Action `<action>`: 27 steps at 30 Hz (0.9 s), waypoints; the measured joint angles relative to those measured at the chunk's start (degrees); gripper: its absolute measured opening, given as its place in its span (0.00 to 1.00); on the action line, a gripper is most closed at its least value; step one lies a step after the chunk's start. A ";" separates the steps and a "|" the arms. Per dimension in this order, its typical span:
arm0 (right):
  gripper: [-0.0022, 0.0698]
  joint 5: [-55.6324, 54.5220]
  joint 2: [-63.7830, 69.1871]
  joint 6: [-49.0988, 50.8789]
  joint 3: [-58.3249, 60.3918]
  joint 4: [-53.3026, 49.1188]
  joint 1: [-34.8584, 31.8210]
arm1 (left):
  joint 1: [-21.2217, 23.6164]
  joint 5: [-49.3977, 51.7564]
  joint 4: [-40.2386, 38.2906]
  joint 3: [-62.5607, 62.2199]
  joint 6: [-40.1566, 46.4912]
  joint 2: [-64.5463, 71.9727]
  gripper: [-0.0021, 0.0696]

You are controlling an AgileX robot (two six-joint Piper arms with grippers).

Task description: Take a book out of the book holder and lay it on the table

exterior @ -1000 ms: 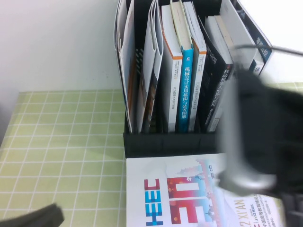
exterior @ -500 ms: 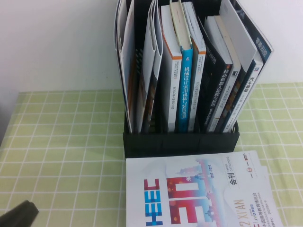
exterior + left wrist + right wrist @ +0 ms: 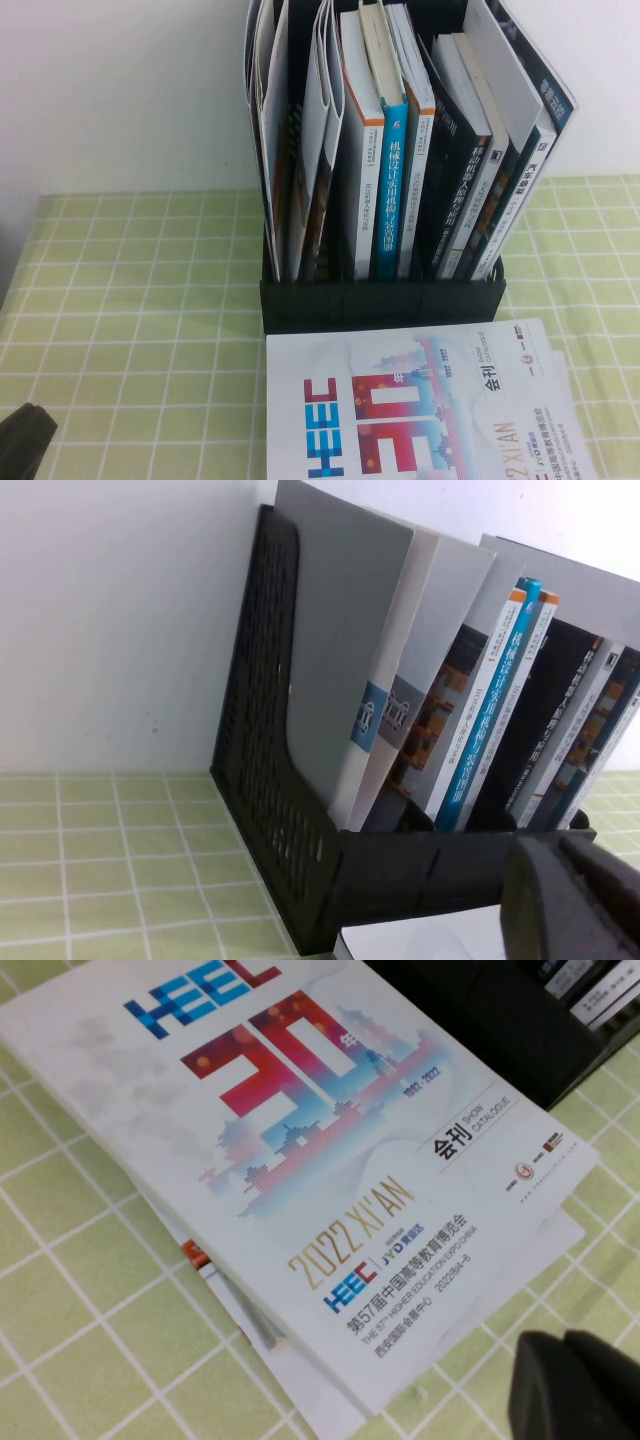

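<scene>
With the book (image 3: 425,410) flat on the table (image 3: 130,300) by the book holder (image 3: 380,300), left gripper (image 3: 22,445) and right gripper (image 3: 580,1385): closed and empty. Risk: overhanging edge, a returning arm may snag it.

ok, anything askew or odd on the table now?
Slightly. The book lies flat before the book holder, on other sheets poking out unevenly beneath. Left gripper sits at the table's near-left edge; right gripper hovers beside the book.
</scene>
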 joint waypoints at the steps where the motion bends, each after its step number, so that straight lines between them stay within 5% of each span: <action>1: 0.03 0.00 0.00 0.00 0.00 0.00 0.00 | 0.00 0.00 -0.14 0.00 0.00 0.00 0.03; 8: 0.03 0.08 0.00 0.11 0.00 0.70 0.00 | 0.00 1.16 0.18 0.22 0.00 0.00 0.03; 11: 0.03 0.23 0.00 0.11 0.00 0.70 0.00 | 0.00 0.57 7.66 1.31 -1.87 0.00 0.03; 15: 0.03 0.27 0.00 0.20 0.00 0.82 0.00 | 0.70 -6.56 22.98 6.01 -18.45 -0.81 0.03; 21: 0.03 0.27 0.00 0.20 0.00 0.82 0.00 | 6.95 -7.97 33.10 9.40 -29.38 -5.84 0.03; 27: 0.03 0.37 0.00 0.20 0.00 0.94 0.00 | 16.52 6.73 48.58 9.49 -45.39 -6.69 0.03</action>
